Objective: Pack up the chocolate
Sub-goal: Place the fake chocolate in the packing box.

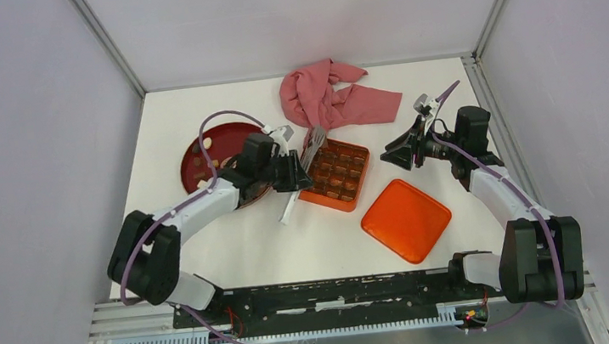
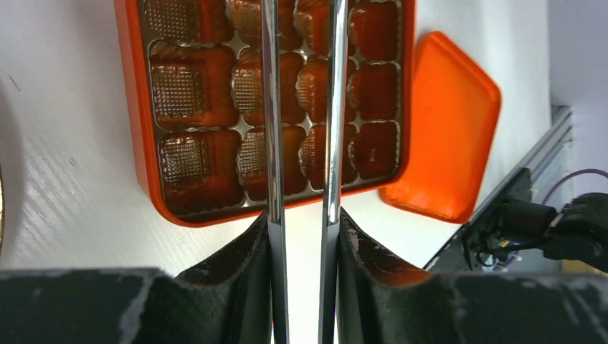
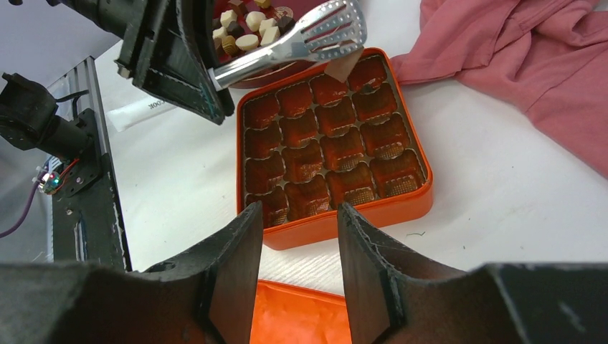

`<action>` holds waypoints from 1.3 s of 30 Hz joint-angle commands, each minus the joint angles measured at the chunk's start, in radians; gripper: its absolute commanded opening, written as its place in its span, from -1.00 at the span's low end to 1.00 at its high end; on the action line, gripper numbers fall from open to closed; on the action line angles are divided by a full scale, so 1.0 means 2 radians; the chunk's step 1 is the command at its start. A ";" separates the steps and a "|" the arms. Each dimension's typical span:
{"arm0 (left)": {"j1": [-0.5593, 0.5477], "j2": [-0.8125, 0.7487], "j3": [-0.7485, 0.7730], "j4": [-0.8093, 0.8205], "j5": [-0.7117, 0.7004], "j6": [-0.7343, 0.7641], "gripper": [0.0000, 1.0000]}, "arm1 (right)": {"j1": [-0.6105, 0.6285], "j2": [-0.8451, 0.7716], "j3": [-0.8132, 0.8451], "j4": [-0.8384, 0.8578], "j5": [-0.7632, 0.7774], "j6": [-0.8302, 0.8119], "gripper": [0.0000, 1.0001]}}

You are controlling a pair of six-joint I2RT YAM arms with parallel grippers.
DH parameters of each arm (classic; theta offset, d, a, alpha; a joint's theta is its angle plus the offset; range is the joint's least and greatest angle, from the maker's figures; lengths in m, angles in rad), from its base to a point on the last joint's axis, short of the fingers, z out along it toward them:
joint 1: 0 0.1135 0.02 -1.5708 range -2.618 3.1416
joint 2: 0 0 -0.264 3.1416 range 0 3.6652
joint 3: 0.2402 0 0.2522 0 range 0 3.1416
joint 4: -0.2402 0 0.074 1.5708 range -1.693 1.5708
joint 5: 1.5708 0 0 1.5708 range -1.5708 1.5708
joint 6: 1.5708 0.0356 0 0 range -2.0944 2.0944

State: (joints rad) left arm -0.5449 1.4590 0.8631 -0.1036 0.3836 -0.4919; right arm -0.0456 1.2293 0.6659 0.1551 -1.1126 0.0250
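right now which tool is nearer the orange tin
Left. The left tool, gripping metal tongs, is beside the tin on its left, tongs reaching over it; the right tool hangs apart, off its right side.

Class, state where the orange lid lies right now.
In the top view, the orange lid lies flat right of centre, just nearer than the orange tin.
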 commanded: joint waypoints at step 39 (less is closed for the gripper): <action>-0.060 0.093 0.092 -0.038 -0.106 0.049 -0.22 | 0.002 -0.009 0.022 0.004 0.002 -0.009 -0.03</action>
State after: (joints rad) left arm -0.6559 1.6451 1.0000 -0.2001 0.1898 -0.4454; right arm -0.0456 1.2293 0.6708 0.1478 -1.1126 0.0238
